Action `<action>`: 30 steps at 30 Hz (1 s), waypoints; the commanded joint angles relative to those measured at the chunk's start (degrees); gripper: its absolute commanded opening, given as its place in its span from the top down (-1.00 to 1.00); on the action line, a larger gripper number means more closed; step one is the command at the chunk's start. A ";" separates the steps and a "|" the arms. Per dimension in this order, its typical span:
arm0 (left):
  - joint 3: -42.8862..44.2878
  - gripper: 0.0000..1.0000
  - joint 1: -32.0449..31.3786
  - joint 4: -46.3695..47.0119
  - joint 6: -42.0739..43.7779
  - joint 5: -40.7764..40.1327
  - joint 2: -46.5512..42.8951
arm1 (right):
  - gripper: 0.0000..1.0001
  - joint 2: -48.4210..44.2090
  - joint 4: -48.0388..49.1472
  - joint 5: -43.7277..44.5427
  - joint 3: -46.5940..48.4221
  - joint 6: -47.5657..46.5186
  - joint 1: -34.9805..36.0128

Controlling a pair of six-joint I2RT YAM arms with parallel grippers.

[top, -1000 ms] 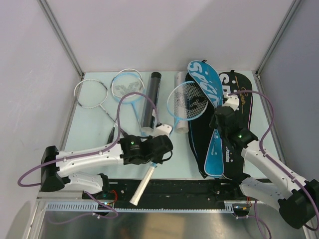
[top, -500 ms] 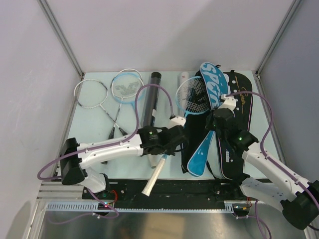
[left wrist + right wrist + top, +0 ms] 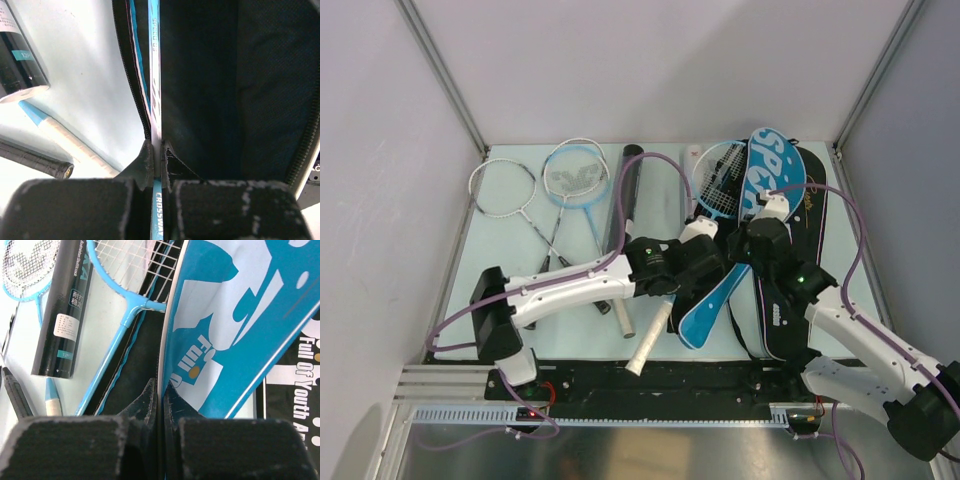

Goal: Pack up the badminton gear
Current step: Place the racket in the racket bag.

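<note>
My left gripper (image 3: 695, 268) (image 3: 156, 155) is shut on the thin shaft of a pale-blue racket (image 3: 723, 180). Its head lies at the mouth of the black racket bag (image 3: 807, 215) (image 3: 210, 75), and its white handle (image 3: 650, 345) points toward the near edge. My right gripper (image 3: 750, 260) (image 3: 161, 392) is shut on the rim of the bag's blue flap (image 3: 772, 165) (image 3: 225, 315), holding it raised beside the racket head (image 3: 135, 260). A long black tube (image 3: 625, 200) (image 3: 62, 315) lies left of the bag. A white-headed racket (image 3: 505, 187) and another blue-headed racket (image 3: 576, 172) lie at the far left.
The loose rackets' handles (image 3: 60, 137) cross on the pale table under my left arm (image 3: 570, 290). Grey walls close the table at the back and both sides. A black rail (image 3: 720, 380) runs along the near edge.
My left gripper has carried the racket rightward and farther back, its head going farther over the bag's mouth. The right gripper has swung the blue flap's far end rightward.
</note>
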 commanded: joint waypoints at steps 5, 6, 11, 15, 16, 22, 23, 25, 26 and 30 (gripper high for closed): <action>2.38 1.00 0.42 4.02 7.26 0.26 0.84 | 1.00 -0.78 7.77 -3.09 -0.52 -3.07 1.25; 1.28 1.00 0.36 4.03 8.23 0.35 0.19 | 1.00 -1.13 8.08 -2.49 -0.84 -3.89 1.05; -4.33 1.00 -0.26 4.17 10.80 1.12 -3.35 | 1.00 -3.02 9.46 -2.51 -1.67 -6.93 -0.72; -7.25 1.00 -0.89 4.47 11.19 1.64 -6.70 | 1.00 -4.07 8.99 -1.87 -1.91 -8.42 -1.80; -7.76 1.00 -1.04 4.70 11.47 1.79 -7.36 | 1.00 -4.44 9.03 -1.97 -2.02 -8.76 -1.98; -7.89 1.00 -0.97 6.25 10.81 0.34 -7.85 | 1.00 -6.23 12.26 -7.12 -4.07 -11.33 -1.97; -6.80 1.00 -0.64 6.29 10.23 0.57 -7.06 | 1.00 -6.27 12.08 -8.16 -4.24 -11.01 -1.89; -4.78 1.00 0.07 6.32 9.35 1.47 -5.57 | 1.00 -6.65 12.09 -10.69 -4.83 -10.68 -1.62; -3.93 1.00 0.40 6.32 9.15 2.06 -5.00 | 1.00 -7.01 12.08 -11.83 -5.23 -10.82 -1.54; -1.32 1.00 1.64 6.33 9.79 4.86 -3.35 | 1.00 -8.61 12.72 -16.07 -7.44 -12.77 -1.17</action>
